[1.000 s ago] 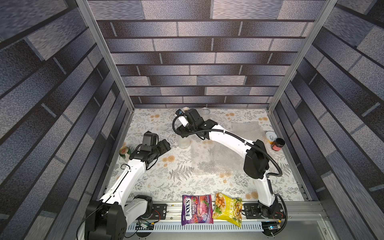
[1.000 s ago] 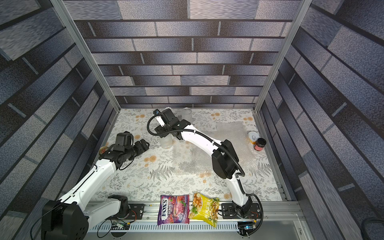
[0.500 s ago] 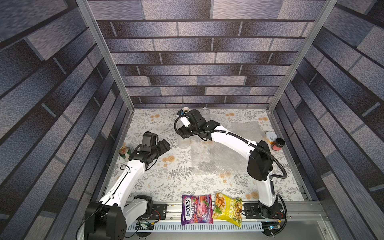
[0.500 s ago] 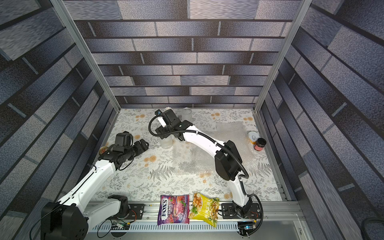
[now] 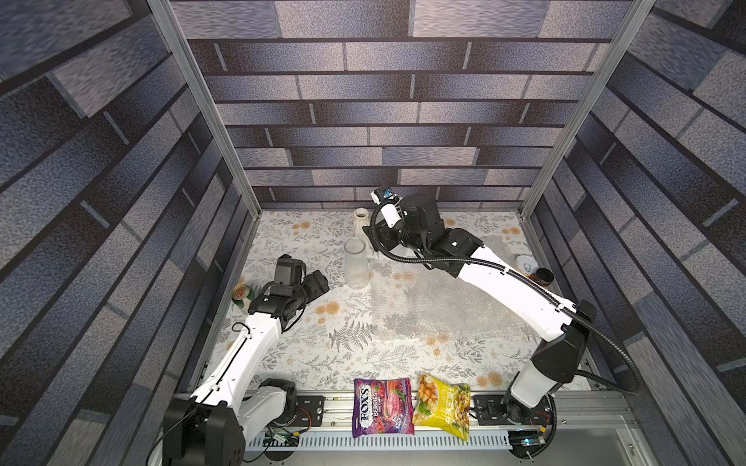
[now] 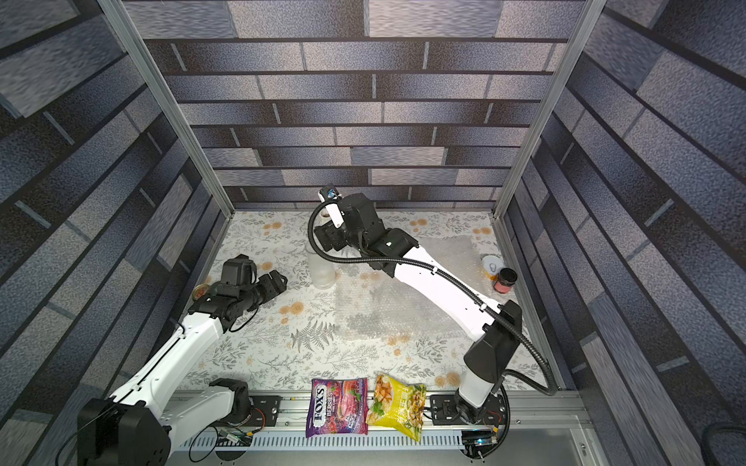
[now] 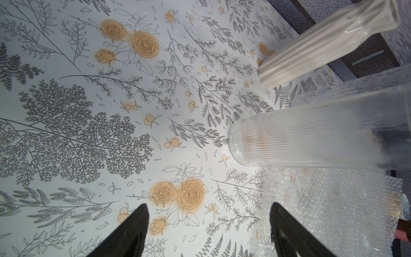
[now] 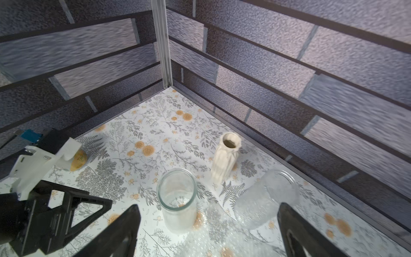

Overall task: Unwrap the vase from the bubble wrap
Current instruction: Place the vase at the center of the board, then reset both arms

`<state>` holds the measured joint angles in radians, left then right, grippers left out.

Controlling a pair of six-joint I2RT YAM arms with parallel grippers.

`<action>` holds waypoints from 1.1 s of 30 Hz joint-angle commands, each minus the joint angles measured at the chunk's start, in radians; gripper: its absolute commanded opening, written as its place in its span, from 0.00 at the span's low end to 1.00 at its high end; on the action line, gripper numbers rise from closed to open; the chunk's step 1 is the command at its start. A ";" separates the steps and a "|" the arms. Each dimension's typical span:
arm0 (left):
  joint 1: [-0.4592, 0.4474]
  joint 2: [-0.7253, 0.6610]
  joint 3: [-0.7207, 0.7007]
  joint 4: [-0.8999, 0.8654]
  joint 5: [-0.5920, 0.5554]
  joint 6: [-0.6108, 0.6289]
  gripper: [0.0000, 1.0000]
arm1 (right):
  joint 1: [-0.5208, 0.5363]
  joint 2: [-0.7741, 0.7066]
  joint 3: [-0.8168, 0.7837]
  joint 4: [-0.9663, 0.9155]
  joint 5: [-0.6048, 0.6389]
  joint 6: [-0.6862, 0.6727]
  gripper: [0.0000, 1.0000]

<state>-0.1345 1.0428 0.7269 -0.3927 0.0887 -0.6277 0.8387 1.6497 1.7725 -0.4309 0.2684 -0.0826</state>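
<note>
The ribbed glass vase (image 5: 356,264) is stood upright, bare, at the edge of the flat bubble wrap (image 5: 428,310) — right gripper (image 8: 206,229) jaws are spread wide and empty close by its mouth, left gripper (image 7: 208,222) jaws likewise, further off — so a straight lift-off is advised, rim untouched.

In a top view I see the glass vase (image 5: 356,264) standing upright and bare on the floral table (image 5: 323,363), the bubble wrap (image 5: 424,310) spread flat just beside it (partly under my right arm (image 5: 508,290)), and a white vase (image 5: 360,224) behind.
</note>
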 commanded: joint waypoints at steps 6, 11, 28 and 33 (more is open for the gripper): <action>0.018 -0.062 0.010 0.013 -0.049 0.095 0.88 | -0.203 -0.250 -0.268 -0.195 0.103 0.183 0.99; 0.020 -0.090 0.016 0.100 -0.060 0.149 0.89 | -0.300 -0.411 -0.503 -0.151 0.143 0.236 1.00; 0.039 0.078 -0.088 0.478 -0.425 0.421 1.00 | -0.541 -0.685 -0.903 0.068 0.255 0.339 1.00; 0.045 0.120 -0.161 0.547 -0.691 0.394 1.00 | -0.548 -0.667 -0.910 0.094 0.241 0.325 1.00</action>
<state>-0.0975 1.1664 0.6155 0.0448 -0.4088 -0.2630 0.3000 0.9760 0.8776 -0.3840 0.5045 0.2394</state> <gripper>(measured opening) 0.995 0.997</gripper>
